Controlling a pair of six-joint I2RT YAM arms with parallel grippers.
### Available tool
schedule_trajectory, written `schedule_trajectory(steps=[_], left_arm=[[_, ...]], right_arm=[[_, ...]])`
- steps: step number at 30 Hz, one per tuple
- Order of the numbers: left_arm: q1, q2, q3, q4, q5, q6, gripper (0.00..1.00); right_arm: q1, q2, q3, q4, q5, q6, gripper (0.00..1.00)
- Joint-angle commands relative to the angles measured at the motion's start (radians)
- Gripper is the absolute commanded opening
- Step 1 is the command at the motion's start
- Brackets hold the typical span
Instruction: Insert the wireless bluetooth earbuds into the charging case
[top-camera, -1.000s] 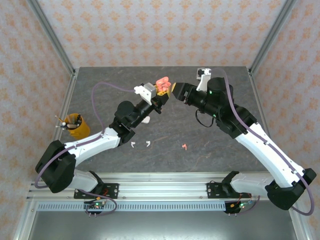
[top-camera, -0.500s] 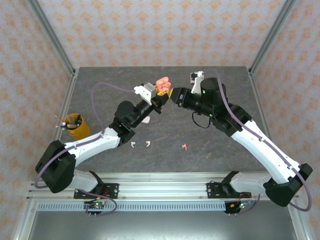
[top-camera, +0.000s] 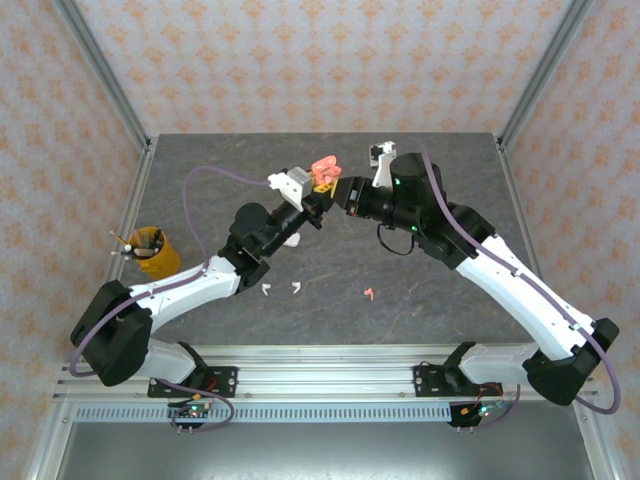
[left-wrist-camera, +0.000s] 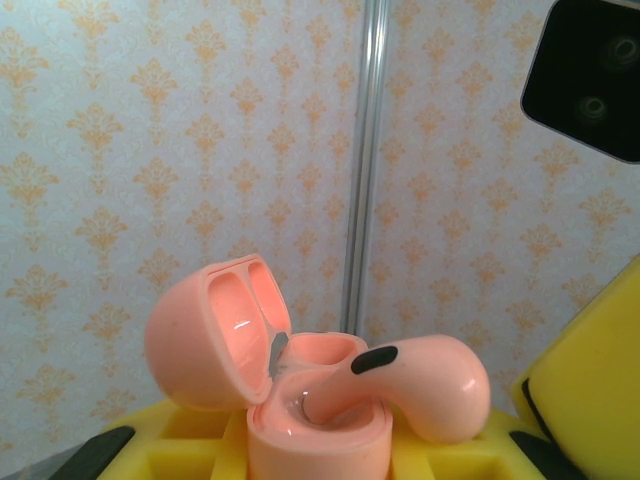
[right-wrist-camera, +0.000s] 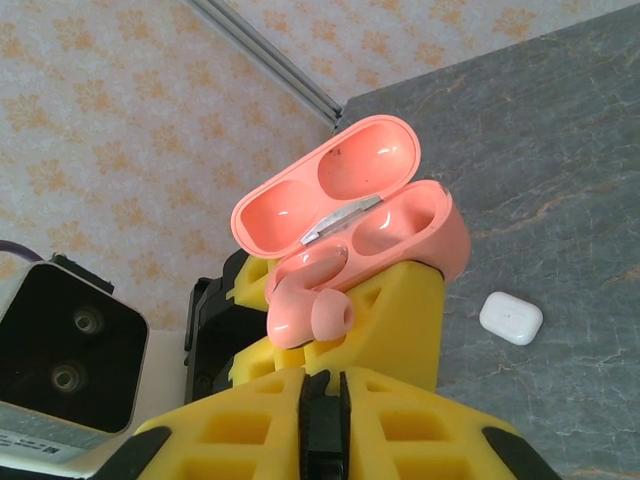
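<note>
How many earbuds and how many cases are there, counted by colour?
White earbuds: 2
Pink earbuds: 2
White case: 1
Pink case: 1
Total: 6

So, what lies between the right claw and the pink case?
A pink earbud. In the right wrist view, its head sticks out of the open case toward the right claw.
</note>
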Motion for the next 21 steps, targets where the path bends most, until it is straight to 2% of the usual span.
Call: schedule_trajectory(steps=[1, 14, 21], left_arm=[[-0.004, -0.010, -0.020, 0.025, 0.043, -0.004, 0.00], [-0.005, -0.012, -0.031, 0.021, 0.067, -0.017, 0.00], [-0.005, -0.008, -0.034, 0.026, 0.060, -0.012, 0.00]], right_arm=[[0.008, 0.004, 0.049, -0.016, 0.029, -0.040, 0.17], [0.005, 0.045, 0.087, -0.029, 0.054, -0.074, 0.17], [0.005, 0.004, 0.088, -0.050, 0.064, -0.078, 0.17]])
